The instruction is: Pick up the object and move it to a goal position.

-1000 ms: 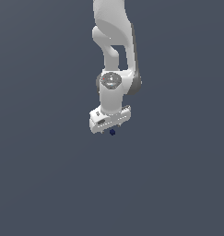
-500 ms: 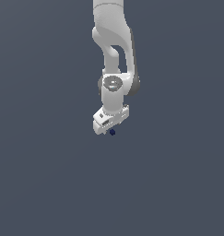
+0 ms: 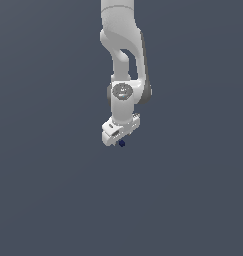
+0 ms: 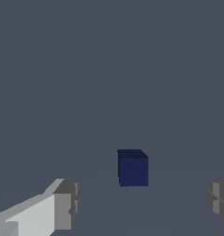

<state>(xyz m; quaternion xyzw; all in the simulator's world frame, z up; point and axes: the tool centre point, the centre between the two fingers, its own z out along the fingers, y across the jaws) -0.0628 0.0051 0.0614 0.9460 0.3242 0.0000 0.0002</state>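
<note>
One cube [image 4: 132,168] lies between the spread fingers [image 4: 62,205] of the end effector [image 3: 119,141], touching neither; the right fingertip is cut off in the wrist view

No text, label, number or sign can be read anywhere.

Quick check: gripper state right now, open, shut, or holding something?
Gripper: open, holding nothing; the small dark navy-blue cube sits between its fingers, untouched.
</note>
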